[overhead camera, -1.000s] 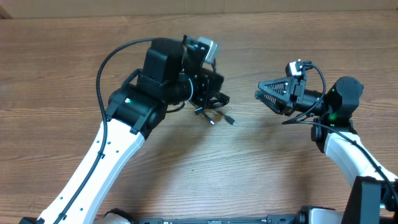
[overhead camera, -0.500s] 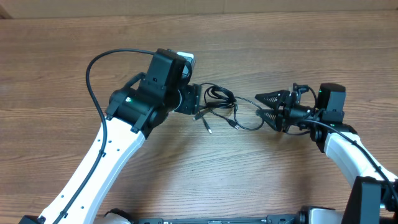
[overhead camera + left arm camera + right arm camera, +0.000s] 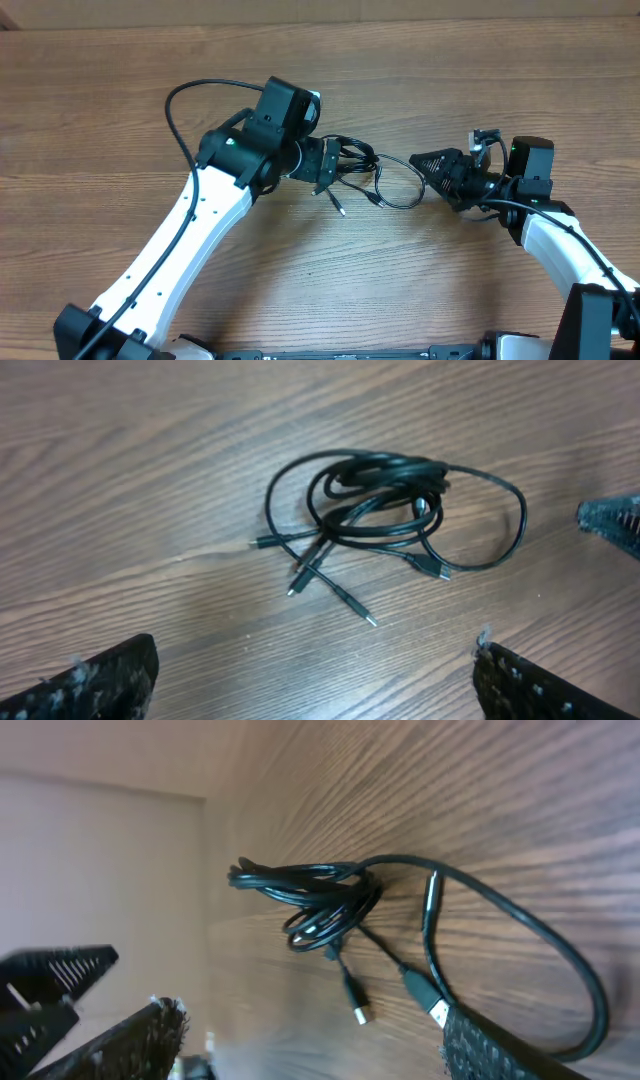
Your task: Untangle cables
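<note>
Both claws now gape empty: the left claw (image 3: 315,660) has just dropped the cables (image 3: 375,500), which lie on the bench (image 3: 150,480) between it and the right claw (image 3: 310,1020), one loop drawn out, the knot mostly unresolved.

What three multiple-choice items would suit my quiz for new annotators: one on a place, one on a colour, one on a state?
1. Where do the cables lie?
A. On the table, between the left end effector and the right end effector
B. Draped over an arm
C. In a box

2. What colour are the cables?
A. White
B. Red
C. Black

3. How is the left end effector?
A. Shut on the cables
B. Open, gripping nothing
C. Shut on a plug

Answers:
1 A: the overhead view shows the bundle on the wood between them.
2 C: every cord is black.
3 B: its wrist view shows the fingers wide apart, with the cables lying ahead of them.
</note>
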Robot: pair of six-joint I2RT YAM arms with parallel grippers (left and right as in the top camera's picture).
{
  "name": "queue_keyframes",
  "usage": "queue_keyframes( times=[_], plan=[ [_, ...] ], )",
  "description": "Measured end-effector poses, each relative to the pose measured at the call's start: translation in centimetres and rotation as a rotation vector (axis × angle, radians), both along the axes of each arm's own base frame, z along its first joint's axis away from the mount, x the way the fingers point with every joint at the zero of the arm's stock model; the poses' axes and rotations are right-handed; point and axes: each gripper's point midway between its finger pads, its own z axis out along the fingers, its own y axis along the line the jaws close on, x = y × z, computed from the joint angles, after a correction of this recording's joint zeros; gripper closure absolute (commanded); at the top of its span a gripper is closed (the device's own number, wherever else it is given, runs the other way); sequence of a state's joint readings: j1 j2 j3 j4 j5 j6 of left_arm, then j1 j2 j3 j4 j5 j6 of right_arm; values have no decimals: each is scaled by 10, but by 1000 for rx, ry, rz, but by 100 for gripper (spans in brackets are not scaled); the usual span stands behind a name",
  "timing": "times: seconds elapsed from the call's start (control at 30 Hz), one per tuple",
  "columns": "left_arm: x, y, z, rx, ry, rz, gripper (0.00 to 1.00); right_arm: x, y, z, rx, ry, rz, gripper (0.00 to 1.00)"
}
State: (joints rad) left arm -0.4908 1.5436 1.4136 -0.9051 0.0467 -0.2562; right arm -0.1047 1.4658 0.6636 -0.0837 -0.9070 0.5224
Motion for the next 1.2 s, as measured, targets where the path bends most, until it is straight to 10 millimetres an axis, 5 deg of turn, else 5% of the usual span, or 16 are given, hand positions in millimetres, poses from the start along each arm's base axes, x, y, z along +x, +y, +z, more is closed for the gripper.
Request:
queue_keyframes(
  times=[0.23,0.43,0.8,1.2],
  plan=[
    [0,-3,-7,-4,25,-9,0,-7,2,-12,-93,-32,52,18],
    [-2,-5,-7,-17,31,-36,0,-26,24,-36,-335,67,142,15],
    [5,14,-6,-84,71,-16,0,30,42,14,-704,-321,217,13],
    [4,12,-4,-134,90,-30,0,49,65,2,-804,-589,427,10]
  ],
)
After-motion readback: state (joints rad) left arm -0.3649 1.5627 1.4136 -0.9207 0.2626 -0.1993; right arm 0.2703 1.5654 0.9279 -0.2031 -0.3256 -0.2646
